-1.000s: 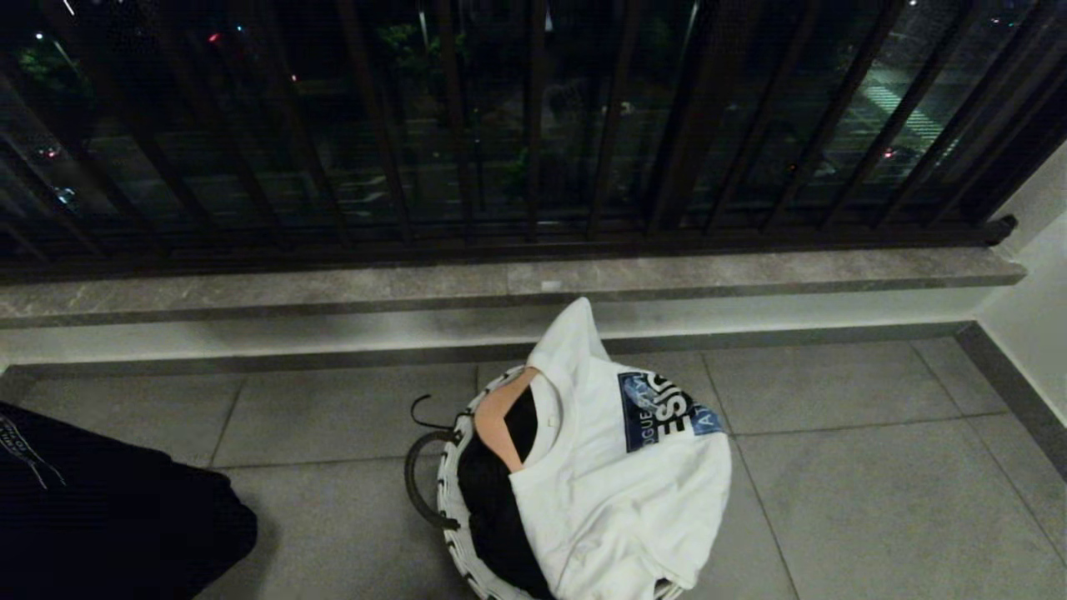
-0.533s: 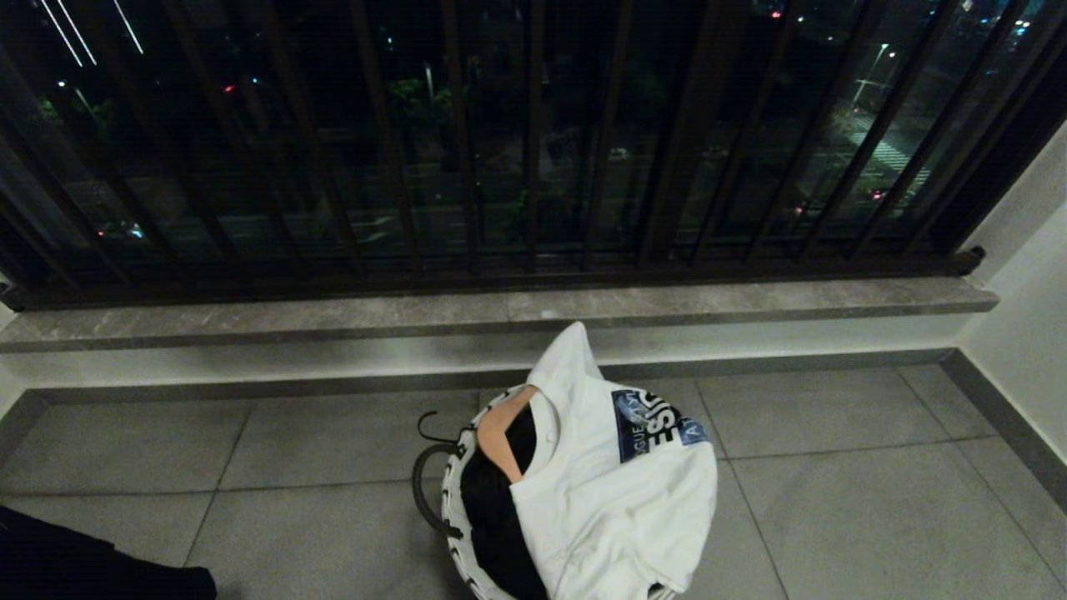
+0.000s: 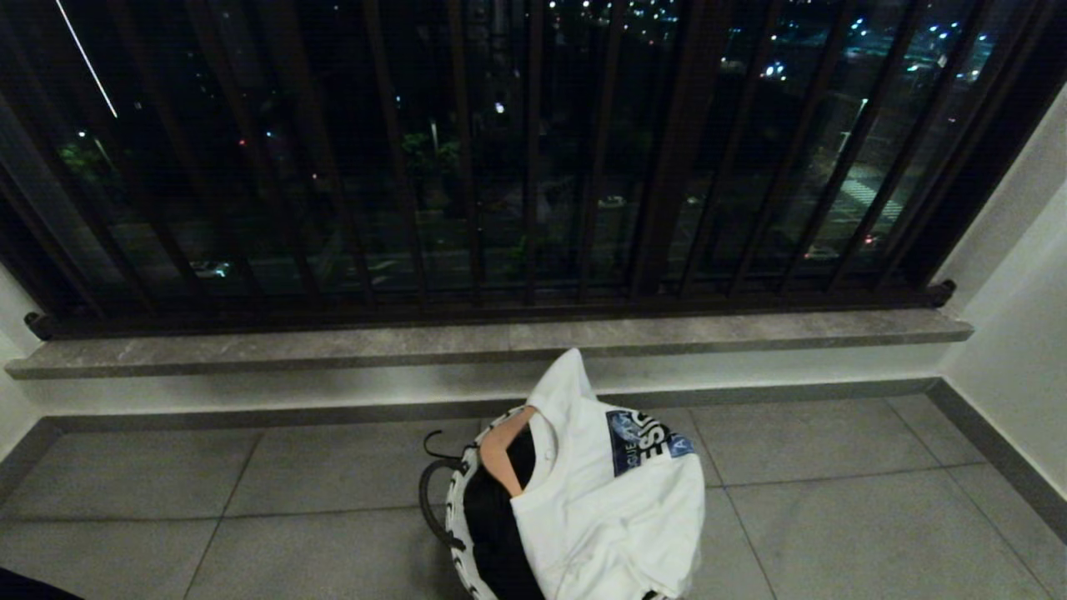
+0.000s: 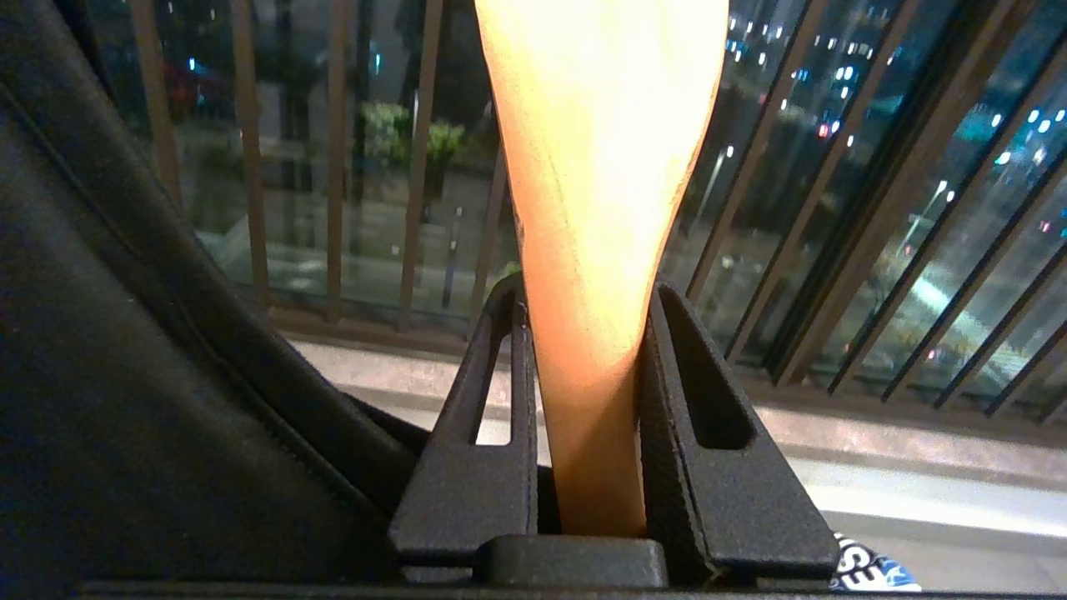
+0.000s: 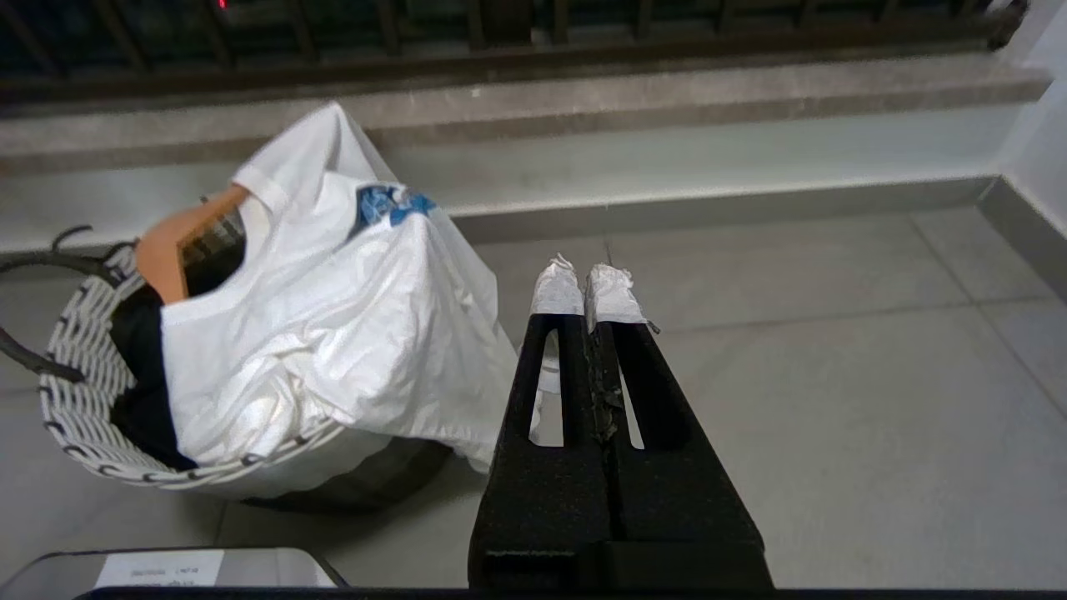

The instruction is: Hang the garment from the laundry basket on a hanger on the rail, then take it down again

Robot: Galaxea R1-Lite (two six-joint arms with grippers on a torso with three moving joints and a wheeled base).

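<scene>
Left wrist view: the left gripper is clamped on a pale orange wooden hanger, its long axis running up and away from the jaws; a black garment hangs beside it.
Basket: the round white-patterned woven laundry basket sits on the grey floor tiles below the barred window, a white printed T-shirt draped over it.
Right gripper: closed, empty, near the basket.
Rail: not in sight, so I can't judge its bearing from the hanger.
Nearer arm: the left, since it carries the hanger.

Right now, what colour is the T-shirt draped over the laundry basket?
White, with a blue and black printed patch; the T-shirt on the laundry basket shows best in the right wrist view.
</scene>
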